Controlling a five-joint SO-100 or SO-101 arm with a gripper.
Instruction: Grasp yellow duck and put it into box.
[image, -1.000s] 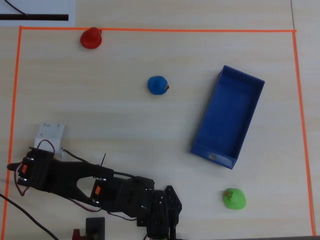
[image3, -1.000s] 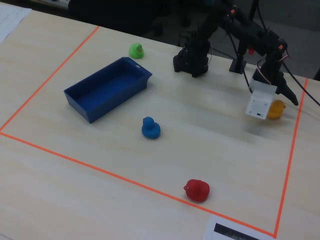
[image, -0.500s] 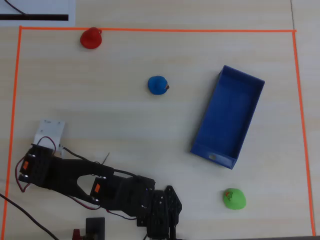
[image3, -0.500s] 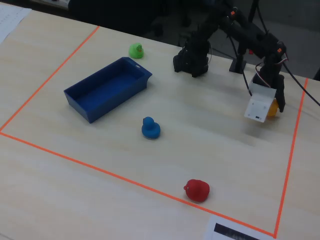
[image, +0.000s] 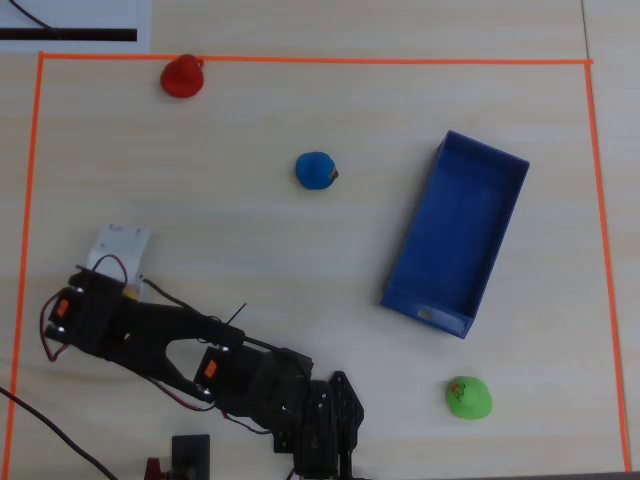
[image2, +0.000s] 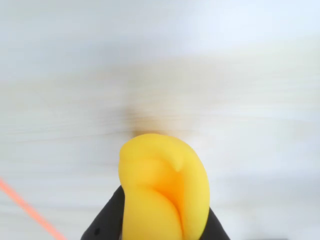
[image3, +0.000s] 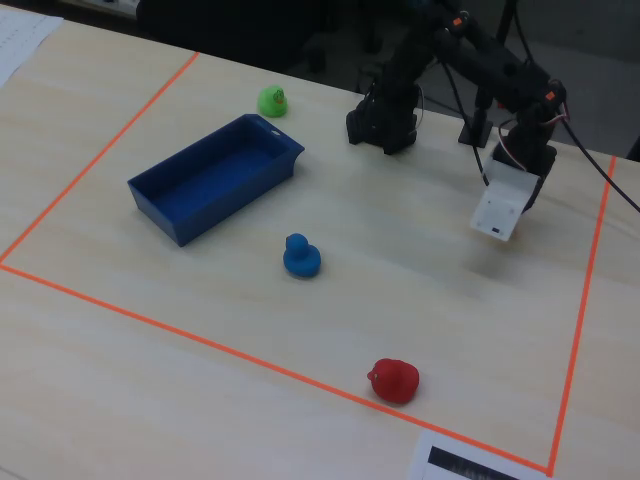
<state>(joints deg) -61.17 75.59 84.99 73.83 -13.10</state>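
The yellow duck (image2: 160, 190) fills the lower middle of the wrist view, squeezed between my two black fingers (image2: 107, 220). My gripper (image2: 160, 227) is shut on it. In the overhead view the gripper (image: 322, 445) is near the left edge, left of the green duck, and the yellow duck is hidden under it. In the fixed view the gripper (image3: 383, 125) hangs low over the table, to the right of the box. The blue box (image: 410, 240) lies empty at the right of the overhead view, and at the left of the fixed view (image3: 240, 195).
A red duck (image: 182, 77) (image3: 395, 381), a blue duck (image: 316, 170) (image3: 301, 256) and a green duck (image: 468, 397) (image3: 272, 100) stand on the table. Orange tape (image: 300, 60) frames the work area. The arm's base (image: 75, 310) sits at the bottom middle of the overhead view.
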